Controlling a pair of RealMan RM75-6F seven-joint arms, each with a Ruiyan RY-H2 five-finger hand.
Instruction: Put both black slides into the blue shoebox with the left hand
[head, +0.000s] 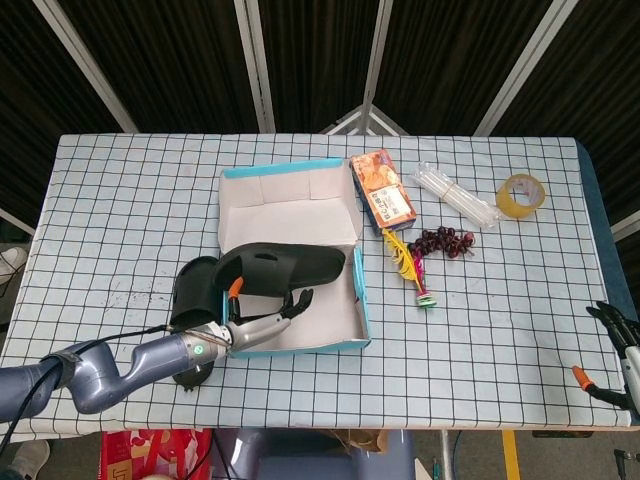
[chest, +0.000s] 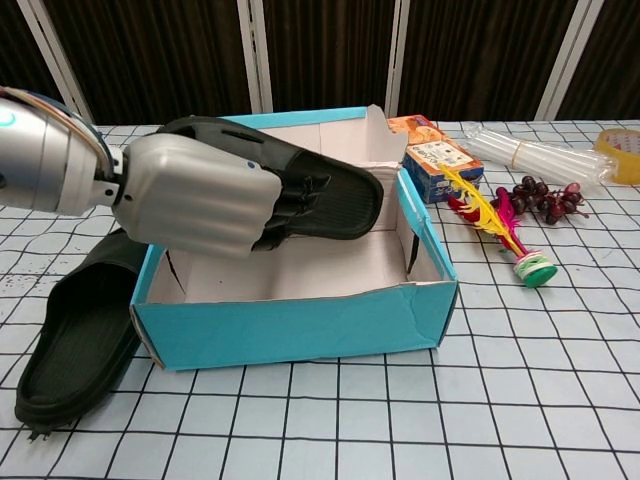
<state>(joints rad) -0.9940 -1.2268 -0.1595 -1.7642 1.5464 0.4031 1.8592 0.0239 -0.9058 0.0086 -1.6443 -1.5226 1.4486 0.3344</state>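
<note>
One slide (chest: 320, 195) over blue shoebox (chest: 300, 325), other slide (chest: 75, 340) beside

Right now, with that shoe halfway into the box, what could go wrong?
The black rubber slide in the left hand sits tilted over the blue cardboard shoebox; its toe could catch the far wall. The hand is low by the near-left rim and might nudge the box. The second black slide lies against the box's left side.

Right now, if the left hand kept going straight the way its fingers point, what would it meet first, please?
Probably the right-hand wall of the blue shoebox: the left hand, holding a black slide, points across the box toward it. Depth is uncertain.
</note>
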